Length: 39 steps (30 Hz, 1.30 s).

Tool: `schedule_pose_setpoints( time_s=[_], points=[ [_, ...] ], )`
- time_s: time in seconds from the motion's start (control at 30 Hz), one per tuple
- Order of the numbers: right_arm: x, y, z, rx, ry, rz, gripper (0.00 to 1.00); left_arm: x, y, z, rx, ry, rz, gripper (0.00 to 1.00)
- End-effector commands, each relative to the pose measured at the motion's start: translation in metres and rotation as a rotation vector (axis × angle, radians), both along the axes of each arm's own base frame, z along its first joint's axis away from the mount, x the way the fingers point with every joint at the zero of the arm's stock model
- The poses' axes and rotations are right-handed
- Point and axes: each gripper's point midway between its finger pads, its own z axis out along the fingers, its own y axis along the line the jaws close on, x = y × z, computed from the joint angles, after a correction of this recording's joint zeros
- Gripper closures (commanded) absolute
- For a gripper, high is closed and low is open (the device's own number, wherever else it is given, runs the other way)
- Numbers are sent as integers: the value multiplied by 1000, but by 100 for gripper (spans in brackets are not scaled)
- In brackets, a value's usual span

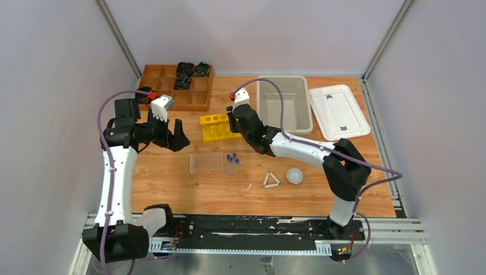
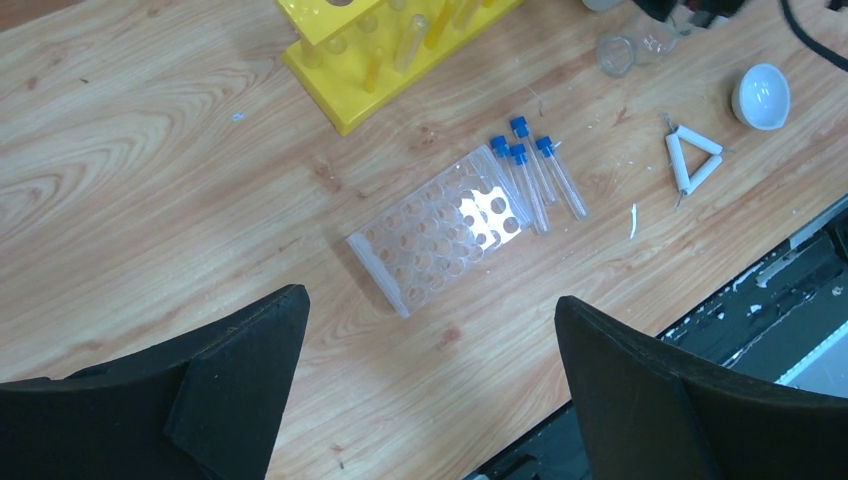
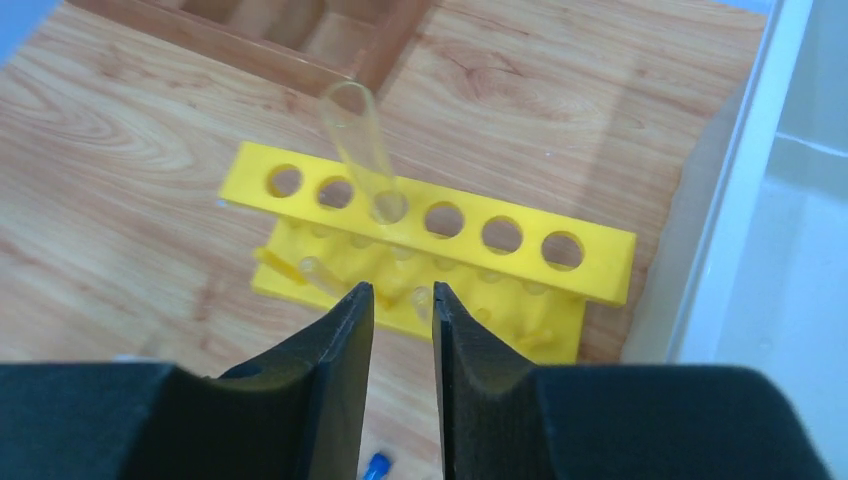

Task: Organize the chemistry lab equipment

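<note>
Several small clear tubes with blue caps [image 1: 232, 163] [image 2: 535, 175] lie flat beside the clear plastic tube rack [image 1: 206, 162] [image 2: 440, 230] at mid-table. The white triangle frame [image 1: 271, 180] [image 2: 692, 160] and white round dish [image 1: 294, 175] [image 2: 762, 96] lie further right. A small glass beaker [image 2: 617, 52] stands near the right arm. My left gripper [image 1: 173, 137] [image 2: 430, 297] hangs wide open and holds nothing, left of the clear rack. My right gripper [image 1: 232, 121] [image 3: 403, 287] hovers at the yellow rack [image 1: 218, 127] [image 3: 600, 250], jaws slightly apart with nothing between them. A clear uncapped tube [image 3: 360, 150] leans in the rack's third hole.
A wooden compartment tray [image 1: 166, 86] with black items sits at the back left. A grey bin [image 1: 309, 109] stands right of the yellow rack, its white lid [image 1: 338, 112] beside it. The table's near edge meets a black rail [image 1: 252, 229].
</note>
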Motion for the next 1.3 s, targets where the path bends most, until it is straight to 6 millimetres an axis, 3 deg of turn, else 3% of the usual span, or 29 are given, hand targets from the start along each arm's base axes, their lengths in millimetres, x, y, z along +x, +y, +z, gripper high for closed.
schedule_pose_setpoints(
  time_s=[0.0,0.2,0.43,0.63,1.03,1.27],
  points=[
    [-41,-9,9,11,107,-55,71,-1,3,10,15,-44,14,0],
    [-97,-24,-54,-82,392,-47,81,-2,3,13,16,-55,24,0],
    [-129,-27,-92,-96,540,5,85,-8,7,13,40,-72,48,0],
    [-138,-19,-113,-119,614,40,87,-11,5,24,32,-103,53,0],
    [-140,-13,-142,-207,656,20,88,-12,5,25,24,-99,63,0],
    [-140,-19,-142,-252,633,-13,87,-15,1,27,11,-109,51,0]
  ],
)
